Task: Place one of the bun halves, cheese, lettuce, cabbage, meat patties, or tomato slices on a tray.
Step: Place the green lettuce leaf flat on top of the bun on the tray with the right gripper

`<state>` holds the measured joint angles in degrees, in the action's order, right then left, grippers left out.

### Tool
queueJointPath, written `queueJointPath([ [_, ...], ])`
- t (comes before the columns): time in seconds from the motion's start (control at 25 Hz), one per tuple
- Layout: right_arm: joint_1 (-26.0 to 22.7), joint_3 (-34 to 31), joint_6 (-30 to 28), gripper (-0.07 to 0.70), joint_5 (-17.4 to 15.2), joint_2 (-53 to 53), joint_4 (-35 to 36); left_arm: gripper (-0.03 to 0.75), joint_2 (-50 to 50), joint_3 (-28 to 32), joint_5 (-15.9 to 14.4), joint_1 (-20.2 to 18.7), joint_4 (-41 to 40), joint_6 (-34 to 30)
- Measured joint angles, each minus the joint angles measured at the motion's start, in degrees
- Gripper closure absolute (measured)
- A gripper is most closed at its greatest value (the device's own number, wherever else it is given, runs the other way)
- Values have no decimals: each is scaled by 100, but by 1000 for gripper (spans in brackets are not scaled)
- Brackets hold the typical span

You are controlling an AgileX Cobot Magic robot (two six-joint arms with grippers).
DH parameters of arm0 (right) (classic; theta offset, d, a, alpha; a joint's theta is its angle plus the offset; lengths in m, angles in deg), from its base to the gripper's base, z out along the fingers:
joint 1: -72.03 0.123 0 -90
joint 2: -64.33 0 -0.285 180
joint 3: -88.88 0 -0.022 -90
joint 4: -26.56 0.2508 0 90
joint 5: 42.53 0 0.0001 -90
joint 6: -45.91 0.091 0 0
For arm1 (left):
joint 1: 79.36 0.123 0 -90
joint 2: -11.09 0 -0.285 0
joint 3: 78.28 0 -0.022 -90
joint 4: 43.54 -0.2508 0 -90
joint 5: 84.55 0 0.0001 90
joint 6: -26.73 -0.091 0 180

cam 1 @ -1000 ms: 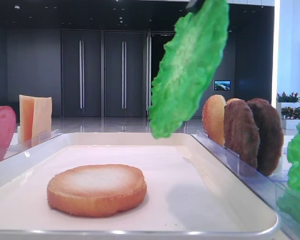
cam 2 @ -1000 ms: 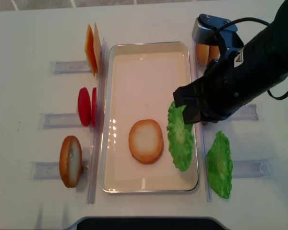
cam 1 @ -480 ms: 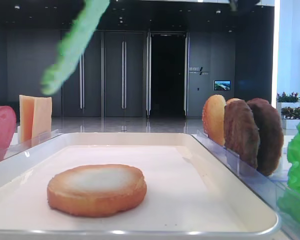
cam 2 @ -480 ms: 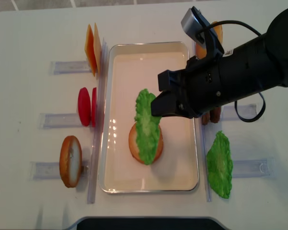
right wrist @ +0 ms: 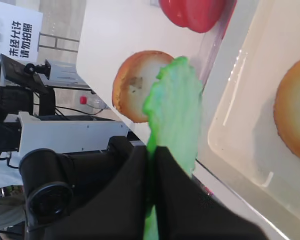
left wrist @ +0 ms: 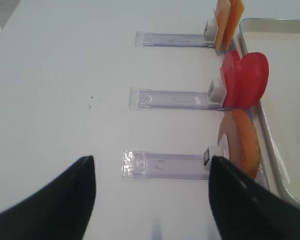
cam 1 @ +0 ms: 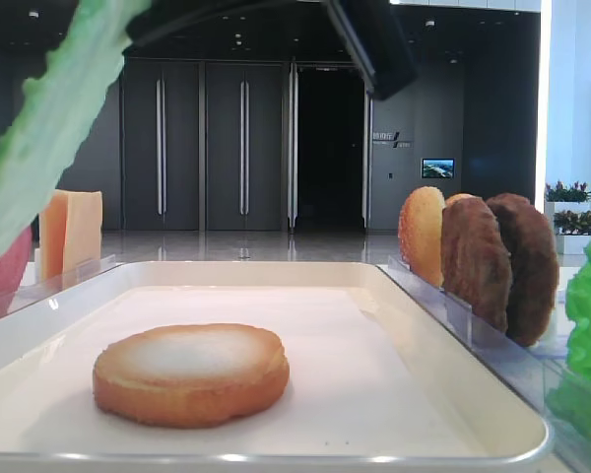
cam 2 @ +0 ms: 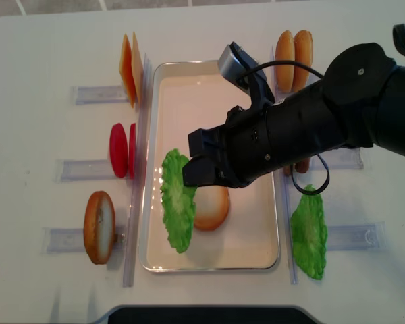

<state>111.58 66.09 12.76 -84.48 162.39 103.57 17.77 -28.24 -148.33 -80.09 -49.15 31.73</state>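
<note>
My right gripper (cam 2: 197, 173) is shut on the top of a ruffled green lettuce leaf (cam 2: 177, 202), which hangs over the left part of the cream tray (cam 2: 209, 94). In the right wrist view the black fingers (right wrist: 125, 195) pinch the lettuce (right wrist: 176, 112) above the tray's rim (right wrist: 225, 165). One bun half (cam 2: 214, 206) lies flat in the tray, just right of the leaf; it also shows low in the front view (cam 1: 190, 372). My left gripper (left wrist: 150, 164) stands open over bare table, left of the racks.
Left of the tray stand cheese slices (cam 2: 129, 66), tomato slices (cam 2: 121, 150) and a bun half (cam 2: 99, 226) in clear racks. On the right are two bun halves (cam 2: 293, 50), meat patties (cam 1: 494, 261) and a second lettuce leaf (cam 2: 309, 233).
My right gripper has carried the lettuce leftwards, from the tray's right edge across the bun half to the tray's left side. The left gripper has stayed still.
</note>
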Motion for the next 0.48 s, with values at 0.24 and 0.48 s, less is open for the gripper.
queueJointPath([
  [0.24, 0, 0, -786, 597, 36, 509, 850, 181, 0, 0, 0, 0, 0, 0],
  [0.48, -89, 0, -1266, 597, 22, 878, 1080, 181, 0, 0, 0, 0, 0, 0],
])
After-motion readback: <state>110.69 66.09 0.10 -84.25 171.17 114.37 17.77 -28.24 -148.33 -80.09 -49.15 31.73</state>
